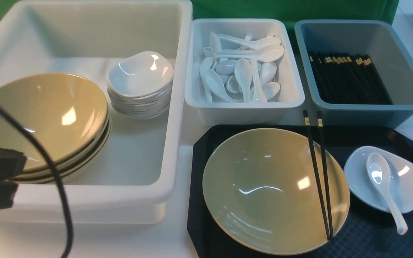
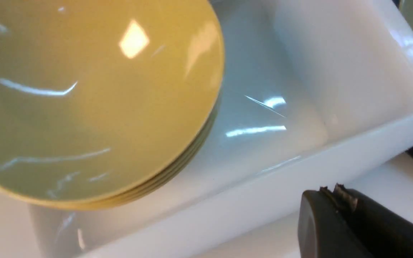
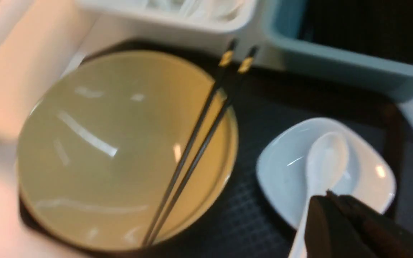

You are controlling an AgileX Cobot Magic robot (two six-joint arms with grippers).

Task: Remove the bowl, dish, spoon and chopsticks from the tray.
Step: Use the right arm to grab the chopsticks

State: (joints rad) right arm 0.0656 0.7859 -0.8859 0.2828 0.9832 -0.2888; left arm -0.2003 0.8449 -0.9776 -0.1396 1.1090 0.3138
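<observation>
Looks like a robot lab dressed up as a canteen dish-return spot. There's a green backdrop (image 1: 299,9) behind a plain white table (image 1: 179,236), and a black tray (image 1: 371,238). Sorting tubs sit around it: a big white tub (image 1: 84,32) with stacked olive bowls (image 1: 48,114) and white dishes (image 1: 140,77), a smaller tub (image 1: 244,105) of spoons (image 1: 244,73), and a grey-blue bin (image 1: 403,71) of chopsticks (image 1: 346,80).
</observation>
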